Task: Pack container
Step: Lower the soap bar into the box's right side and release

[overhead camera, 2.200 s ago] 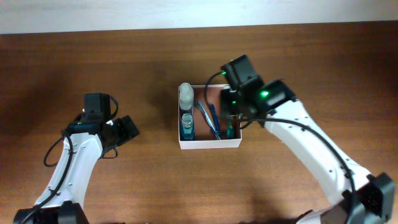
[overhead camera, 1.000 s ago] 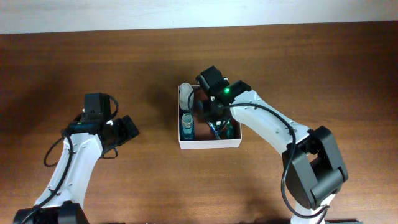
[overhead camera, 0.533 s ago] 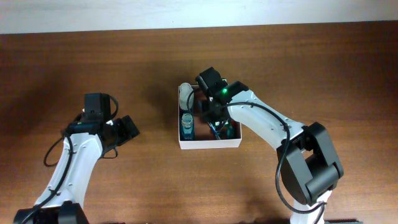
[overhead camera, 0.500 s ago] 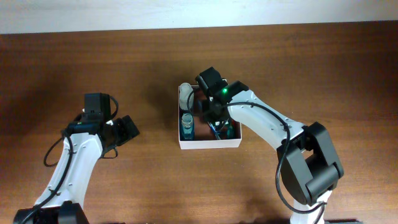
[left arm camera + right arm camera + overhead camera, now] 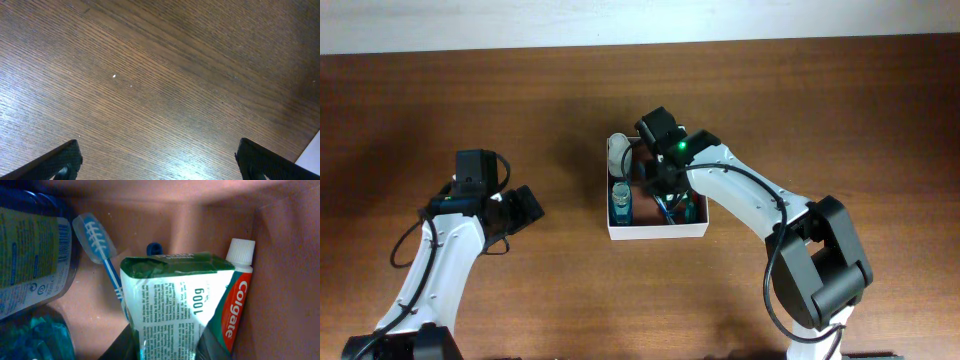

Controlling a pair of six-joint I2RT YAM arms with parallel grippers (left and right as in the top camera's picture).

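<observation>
The container (image 5: pixel 657 232), a shallow white-walled box with a reddish-brown inside (image 5: pixel 290 280), sits mid-table. My right gripper (image 5: pixel 663 186) reaches down into it and is shut on a green-and-white packet (image 5: pixel 175 295), whose lower end sits between the dark fingers (image 5: pixel 122 347) of this gripper (image 5: pixel 170 349). A Colgate toothpaste tube (image 5: pixel 239 295) lies against the packet's right side. A blue toothbrush (image 5: pixel 97 240) lies to its left. My left gripper (image 5: pixel 525 208) hangs open over bare wood far left of the box, jaws wide apart (image 5: pixel 160 165).
Along the box's left wall lie a dark blue bottle with a clear, whitish cap (image 5: pixel 619 152) and a teal bottle (image 5: pixel 621 203). In the right wrist view a labelled bottle (image 5: pixel 30 255) fills the left edge. The brown wooden table (image 5: pixel 820 100) surrounds the box.
The right arm has swung left and lowered into the container. Over the last half second it has hardly moved. The left arm has stayed still.
</observation>
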